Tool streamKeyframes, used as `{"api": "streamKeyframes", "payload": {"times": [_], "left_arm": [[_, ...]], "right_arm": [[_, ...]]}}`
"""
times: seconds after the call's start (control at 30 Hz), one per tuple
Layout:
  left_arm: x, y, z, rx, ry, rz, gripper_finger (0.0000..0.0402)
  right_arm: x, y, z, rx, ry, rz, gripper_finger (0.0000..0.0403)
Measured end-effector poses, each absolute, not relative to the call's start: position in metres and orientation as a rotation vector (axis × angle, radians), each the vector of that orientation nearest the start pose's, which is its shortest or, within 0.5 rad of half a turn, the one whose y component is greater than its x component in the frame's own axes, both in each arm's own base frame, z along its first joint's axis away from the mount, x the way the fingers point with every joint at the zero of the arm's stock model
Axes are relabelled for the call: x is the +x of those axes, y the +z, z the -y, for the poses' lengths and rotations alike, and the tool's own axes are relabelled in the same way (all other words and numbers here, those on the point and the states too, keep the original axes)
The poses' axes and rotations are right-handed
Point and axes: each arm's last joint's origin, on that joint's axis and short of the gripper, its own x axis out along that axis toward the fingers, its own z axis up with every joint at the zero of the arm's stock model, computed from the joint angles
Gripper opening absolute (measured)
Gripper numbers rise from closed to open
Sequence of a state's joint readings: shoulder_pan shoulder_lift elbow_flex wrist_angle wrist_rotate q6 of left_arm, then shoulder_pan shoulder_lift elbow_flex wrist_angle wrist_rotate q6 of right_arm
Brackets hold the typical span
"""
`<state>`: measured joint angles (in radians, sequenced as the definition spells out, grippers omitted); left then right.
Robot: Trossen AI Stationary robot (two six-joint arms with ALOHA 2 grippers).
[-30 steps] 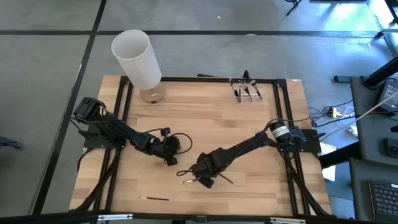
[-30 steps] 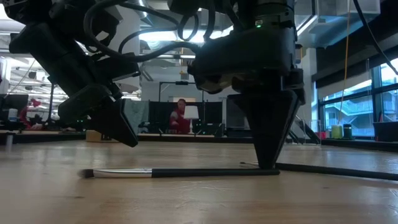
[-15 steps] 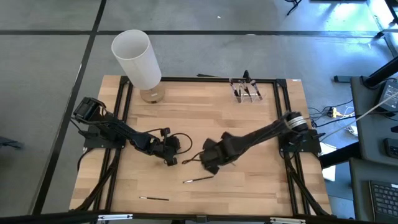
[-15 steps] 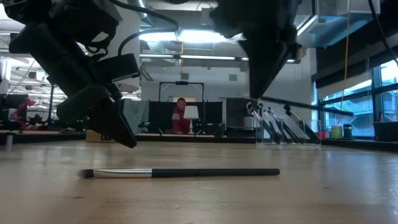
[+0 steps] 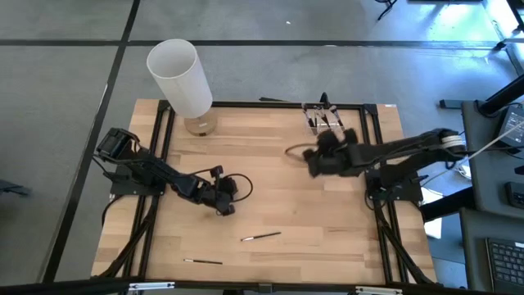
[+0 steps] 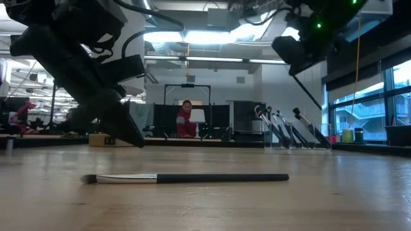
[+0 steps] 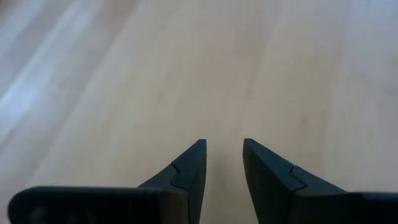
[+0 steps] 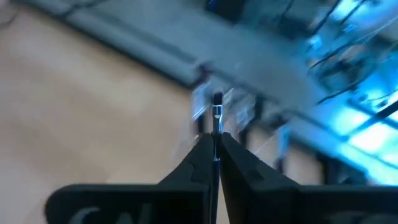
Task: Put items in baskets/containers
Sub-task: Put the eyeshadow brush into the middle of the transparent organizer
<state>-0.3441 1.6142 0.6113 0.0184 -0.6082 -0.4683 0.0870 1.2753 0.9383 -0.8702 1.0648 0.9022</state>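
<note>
My right gripper is up in the air over the table's far right, shut on a thin black makeup brush. Just beyond it the small clear holder stands at the far edge with several brushes leaning in it. Two more brushes lie flat on the wood: one near the middle, also in the low view, and one by the near edge. My left gripper hovers low over bare wood left of centre, open with nothing between its fingers. My right gripper pinches the brush's thin shaft between its two fingers. The silver ferrule and dark tip stick out past the fingertips. The brush is lifted clear of the table. The rest of the handle shows between and below the fingers.
A tall white cylinder stands at the far left corner, with a small tan object at its foot. A black frame rims the table. Bare wood lies between the two arms. A person sits far off in the room.
My right gripper has risen from the table's near middle with one brush. It has swung toward the far right, close to the clear holder, and turned as it went. A second brush that lay beside it has stayed on the wood.
</note>
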Motion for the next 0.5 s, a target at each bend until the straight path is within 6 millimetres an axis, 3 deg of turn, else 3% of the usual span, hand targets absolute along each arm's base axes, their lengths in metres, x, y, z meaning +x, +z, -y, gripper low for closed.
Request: {"api": "streamKeyframes", "payload": {"times": [0.2, 0.37, 0.5], "left_arm": [[0.257, 0.118, 0.067, 0.043, 0.493, -0.762, 0.0102], [0.257, 0.118, 0.065, 0.034, 0.501, -0.758, 0.0102], [0.257, 0.118, 0.065, 0.035, 0.502, -0.759, 0.0102]], "right_arm": [[0.21, 0.243, 0.058, 0.045, -1.336, -0.413, 0.0023], [0.218, 0.235, 0.094, -0.061, -1.129, -0.362, 0.0023], [0.213, 0.237, 0.11, -0.138, -1.179, -0.377, 0.0024]]}}
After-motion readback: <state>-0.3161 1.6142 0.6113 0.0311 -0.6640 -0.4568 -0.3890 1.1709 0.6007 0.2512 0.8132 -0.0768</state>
